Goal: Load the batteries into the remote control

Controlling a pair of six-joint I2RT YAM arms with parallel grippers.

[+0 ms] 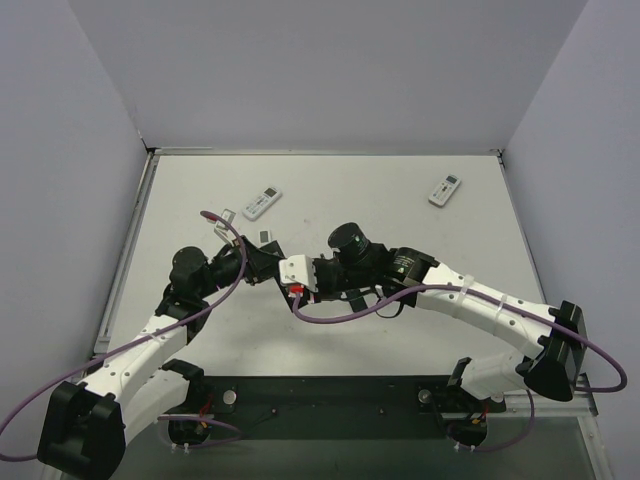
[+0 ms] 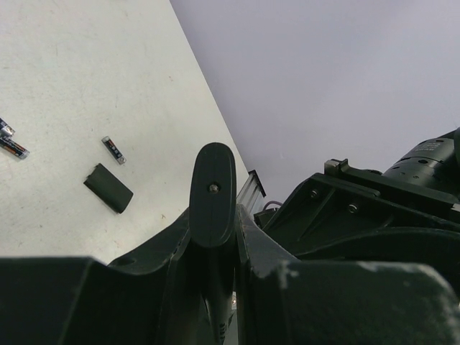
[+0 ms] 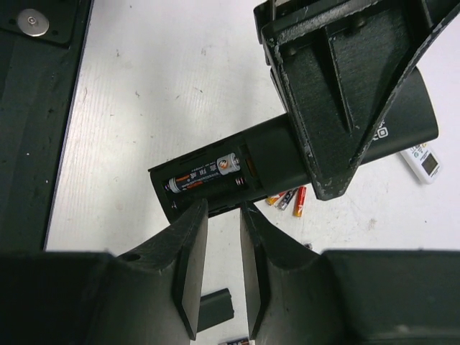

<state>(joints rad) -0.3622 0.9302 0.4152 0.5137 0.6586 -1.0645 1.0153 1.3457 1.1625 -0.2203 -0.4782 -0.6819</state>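
My left gripper [image 1: 258,262] is shut on a black remote control [image 3: 273,154] and holds it above the table, its narrow end sticking up between the fingers in the left wrist view [image 2: 213,190]. The remote's battery compartment is open and one battery [image 3: 205,174] lies in the far slot; the near slot looks empty. My right gripper [image 3: 223,212] is nearly shut and empty, its fingertips just below the open compartment. Loose batteries [image 3: 287,198] lie on the table under the remote. One more battery [image 2: 113,149] and two at the edge [image 2: 8,140] show in the left wrist view.
The black battery cover [image 3: 215,307] lies on the table below my right gripper, also in the left wrist view [image 2: 108,187]. Two white remotes [image 1: 262,202] [image 1: 444,190] lie farther back. Walls close in the table on three sides.
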